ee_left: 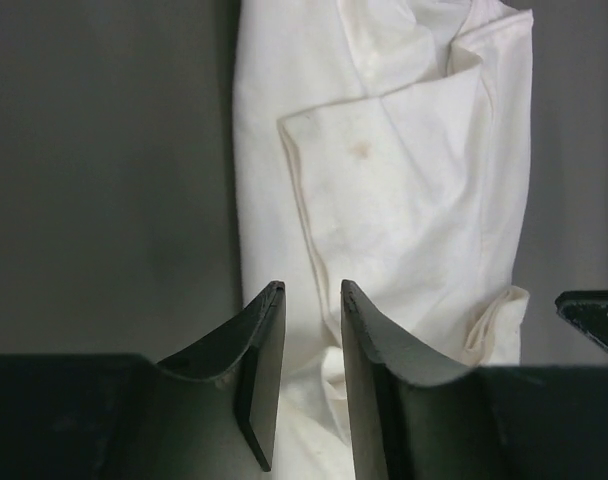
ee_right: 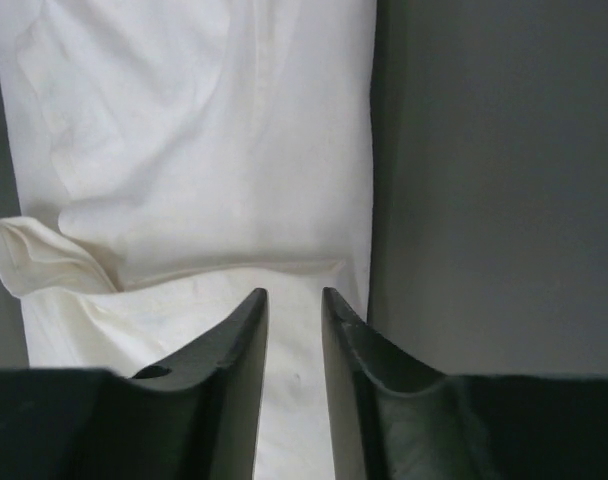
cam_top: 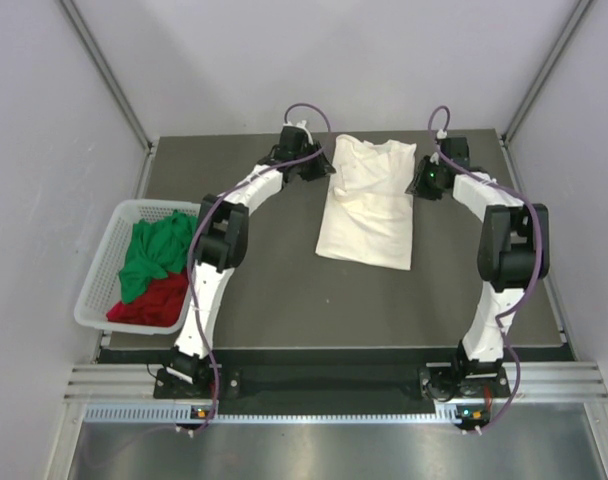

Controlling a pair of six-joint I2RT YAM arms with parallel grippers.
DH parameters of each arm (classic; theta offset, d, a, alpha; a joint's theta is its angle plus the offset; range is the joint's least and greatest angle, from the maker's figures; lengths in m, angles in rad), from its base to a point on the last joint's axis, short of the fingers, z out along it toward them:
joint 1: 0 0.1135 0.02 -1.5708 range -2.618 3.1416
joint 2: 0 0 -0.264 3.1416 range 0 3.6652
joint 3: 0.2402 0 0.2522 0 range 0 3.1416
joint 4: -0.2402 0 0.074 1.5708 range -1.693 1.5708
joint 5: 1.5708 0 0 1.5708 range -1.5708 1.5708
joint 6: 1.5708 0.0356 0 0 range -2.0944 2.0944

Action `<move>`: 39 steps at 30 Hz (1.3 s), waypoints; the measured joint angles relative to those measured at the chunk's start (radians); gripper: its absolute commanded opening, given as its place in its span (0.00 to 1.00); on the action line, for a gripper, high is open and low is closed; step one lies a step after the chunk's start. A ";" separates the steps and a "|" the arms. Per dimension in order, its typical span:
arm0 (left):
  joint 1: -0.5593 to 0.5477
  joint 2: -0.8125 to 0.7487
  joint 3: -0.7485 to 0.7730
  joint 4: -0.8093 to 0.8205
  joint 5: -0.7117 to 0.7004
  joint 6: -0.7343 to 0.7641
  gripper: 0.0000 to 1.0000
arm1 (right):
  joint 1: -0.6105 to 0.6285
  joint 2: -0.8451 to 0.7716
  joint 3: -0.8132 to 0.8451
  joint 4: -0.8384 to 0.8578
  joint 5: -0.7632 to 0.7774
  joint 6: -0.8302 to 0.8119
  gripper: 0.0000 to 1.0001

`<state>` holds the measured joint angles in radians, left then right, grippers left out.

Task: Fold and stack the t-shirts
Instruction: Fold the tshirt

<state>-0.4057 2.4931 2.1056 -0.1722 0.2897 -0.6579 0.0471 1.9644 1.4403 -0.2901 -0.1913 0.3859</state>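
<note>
A cream-white t-shirt (cam_top: 369, 205) lies on the dark mat, folded into a long strip with the sleeves tucked in. My left gripper (cam_top: 322, 168) hovers over its far left edge. In the left wrist view its jaws (ee_left: 312, 287) stand a little apart, with only the cloth (ee_left: 404, 180) below them. At the far right edge my right gripper (cam_top: 416, 183) is just as narrowly open (ee_right: 294, 293) above the shirt (ee_right: 204, 150), with nothing pinched. A green t-shirt (cam_top: 154, 250) and a red t-shirt (cam_top: 154, 300) lie crumpled in the basket.
The white mesh basket (cam_top: 97, 270) sits at the table's left edge, beside the left arm's elbow. Grey walls close in the table on both sides and at the back. Bare dark mat (cam_top: 284, 300) stretches in front of the cream shirt.
</note>
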 measured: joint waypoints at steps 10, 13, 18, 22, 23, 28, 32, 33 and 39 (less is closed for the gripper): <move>0.017 -0.154 -0.270 0.031 0.042 0.176 0.41 | -0.130 -0.024 -0.063 -0.003 -0.257 -0.122 0.27; 0.018 -0.152 -0.274 0.027 0.100 0.243 0.41 | -0.178 0.003 -0.047 -0.004 -0.319 -0.156 0.24; 0.021 -0.113 -0.222 0.018 0.196 0.318 0.40 | -0.187 0.071 -0.018 -0.002 -0.380 -0.209 0.28; 0.021 -0.077 -0.187 0.006 0.219 0.354 0.40 | -0.185 0.093 -0.018 -0.004 -0.413 -0.248 0.31; 0.021 -0.069 -0.182 0.001 0.219 0.358 0.41 | -0.185 0.095 -0.018 -0.004 -0.422 -0.256 0.31; 0.021 -0.044 -0.159 -0.016 0.212 0.376 0.41 | -0.180 0.112 -0.002 0.000 -0.458 -0.290 0.36; 0.022 -0.044 -0.151 -0.016 0.203 0.379 0.43 | -0.174 0.133 0.016 -0.003 -0.481 -0.316 0.37; 0.022 -0.042 -0.148 -0.015 0.201 0.379 0.43 | -0.171 0.142 0.026 -0.002 -0.487 -0.321 0.37; 0.022 -0.029 -0.125 -0.011 0.192 0.372 0.43 | -0.153 0.179 0.049 -0.013 -0.491 -0.342 0.38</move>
<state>-0.3840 2.4641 1.9804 -0.1837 0.4820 -0.2863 -0.1059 2.1429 1.4891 -0.3035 -0.6827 0.0437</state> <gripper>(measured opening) 0.430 0.374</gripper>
